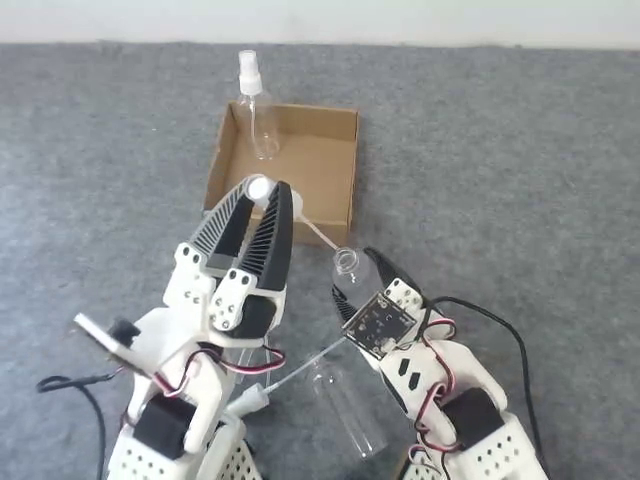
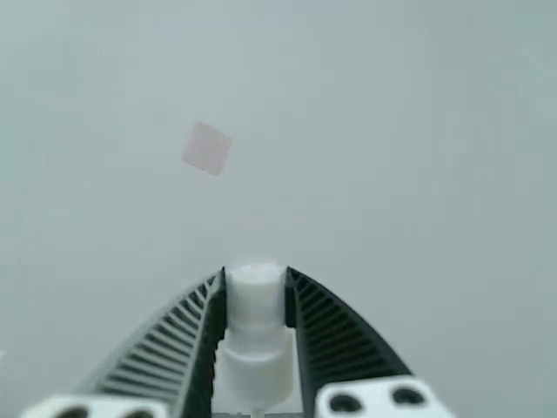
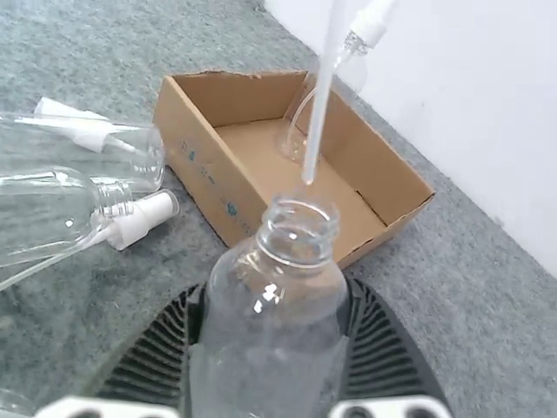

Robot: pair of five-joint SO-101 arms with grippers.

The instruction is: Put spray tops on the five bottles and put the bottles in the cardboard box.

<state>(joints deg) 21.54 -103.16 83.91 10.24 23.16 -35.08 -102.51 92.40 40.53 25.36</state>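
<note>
We start with the cardboard box (image 1: 222, 170), which sits open on the grey carpet (image 1: 500, 150). Inside it we see one capped bottle (image 1: 262, 125), clear and with nothing in it. It leans against the box's far wall, and its white sprayer pokes up past the rim. The rest of the box floor is bare brown board.

Just off the box's near wall, the right gripper (image 1: 352, 272) is clamped around the body of an open bottle (image 3: 270, 322). This bottle is clear too, holds nothing that we can see, and has its neck uncovered and pointing up towards the box.

Over the box's near edge, the left gripper (image 1: 262, 190) is closed on a white spray top (image 2: 254, 305), one finger on each side of its collar. The top's thin dip tube (image 3: 320, 104) slants down from it and ends just above the open bottle's mouth, not yet inside.

On the carpet on the arms' side of the box lie three loose bottles (image 3: 52, 218), all clear. A loose sprayer (image 3: 144, 213) lies by the neck of one of them.

For writing, we find only small bluish marks (image 3: 204, 174) on the box's outer wall, too small to read. The bottles carry no labels.
</note>
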